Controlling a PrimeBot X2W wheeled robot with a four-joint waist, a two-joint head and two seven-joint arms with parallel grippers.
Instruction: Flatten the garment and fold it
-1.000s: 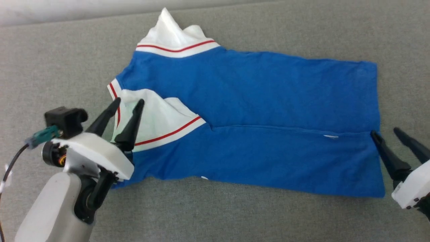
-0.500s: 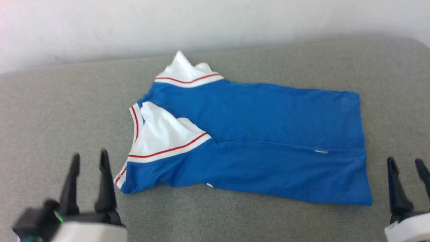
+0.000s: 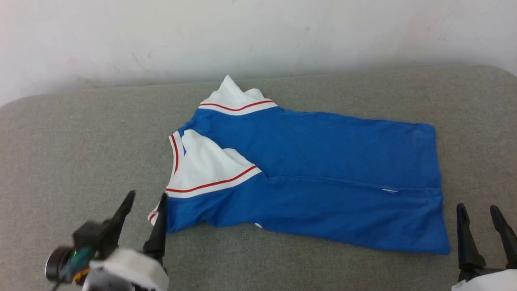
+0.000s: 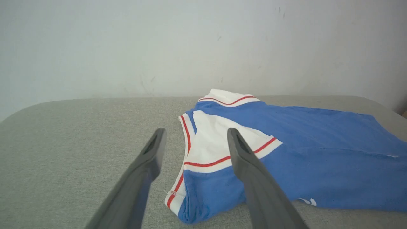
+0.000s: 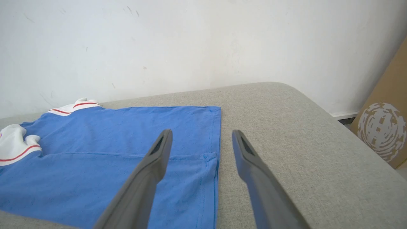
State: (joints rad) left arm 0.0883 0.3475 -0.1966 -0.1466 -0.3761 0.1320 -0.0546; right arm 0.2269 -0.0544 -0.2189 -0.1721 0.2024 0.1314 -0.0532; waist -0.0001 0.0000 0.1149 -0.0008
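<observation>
Grey fabric surface [image 3: 80,141] against white wall [image 3: 258,36].

Folded blue garment [image 4: 286,152] on grey cushion [image 4: 79,127], left end effector [image 4: 194,135] spread, empty

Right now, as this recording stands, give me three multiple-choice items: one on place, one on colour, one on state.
1. Where does the shirt lie?
A. on the grey cushion
B. on the floor
C. in a basket

2. What colour is the sleeve stripe?
A. green
B. red
C. black

3. How are the left gripper and right gripper?
A. both open, gripping nothing
B. both shut on the shirt
C. left shut on the shirt, right open

Answers:
1 A: it is spread on the cushion.
2 B: a red line crosses the white trim.
3 A: each pair of fingers stands apart, clamping no cloth.
</observation>
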